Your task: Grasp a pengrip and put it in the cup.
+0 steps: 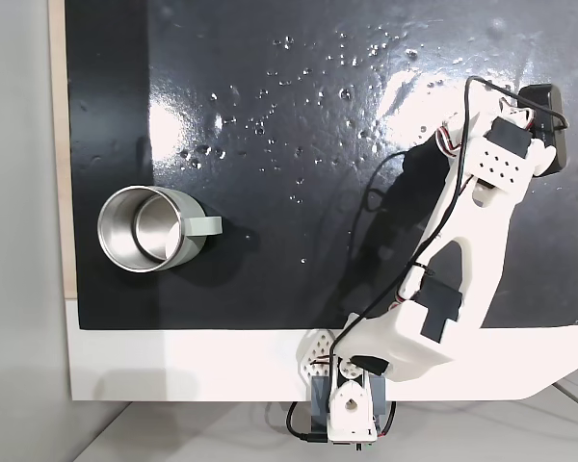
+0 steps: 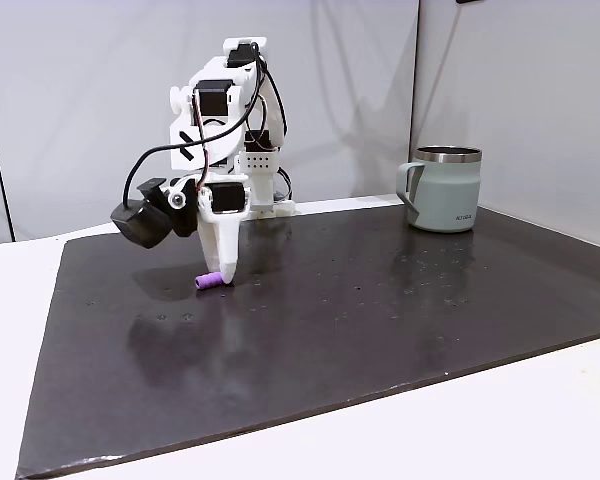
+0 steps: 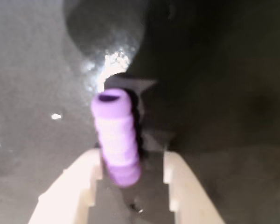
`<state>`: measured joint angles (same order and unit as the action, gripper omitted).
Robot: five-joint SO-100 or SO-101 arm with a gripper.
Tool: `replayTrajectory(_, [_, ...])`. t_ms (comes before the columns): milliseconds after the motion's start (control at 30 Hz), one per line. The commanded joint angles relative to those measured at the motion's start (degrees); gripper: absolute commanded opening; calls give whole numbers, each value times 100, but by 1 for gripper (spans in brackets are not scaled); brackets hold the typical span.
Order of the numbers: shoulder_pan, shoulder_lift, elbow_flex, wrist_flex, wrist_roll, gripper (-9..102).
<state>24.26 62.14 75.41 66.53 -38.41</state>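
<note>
White arm (image 2: 223, 110) bent down over left part of dark mat (image 2: 380, 320), gripper (image 2: 223, 272) tip touching mat, jaw state not readable from this angle. Light-purple pengrip (image 2: 208, 282) lying on mat just left of the tip, touching or nearly so; black camera module (image 2: 143, 222) hanging off left of wrist. Grey-green cup (image 2: 443, 190) upright at far right of mat, handle facing left, well apart from gripper.
</note>
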Motion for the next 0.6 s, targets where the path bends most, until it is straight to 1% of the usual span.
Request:
replayTrajectory(0, [53,9,-413,62,-114,17])
replayTrajectory(100, [88,-26,-404,62,-185,17])
replayTrajectory(133, [97,-44,-404,62,-202,15])
replayTrajectory(233, [114,-53,-396,62,-229,3])
replayTrajectory(267, [123,-53,-396,62,-237,0])
replayTrajectory(567, [79,202,-360,158,-88,0])
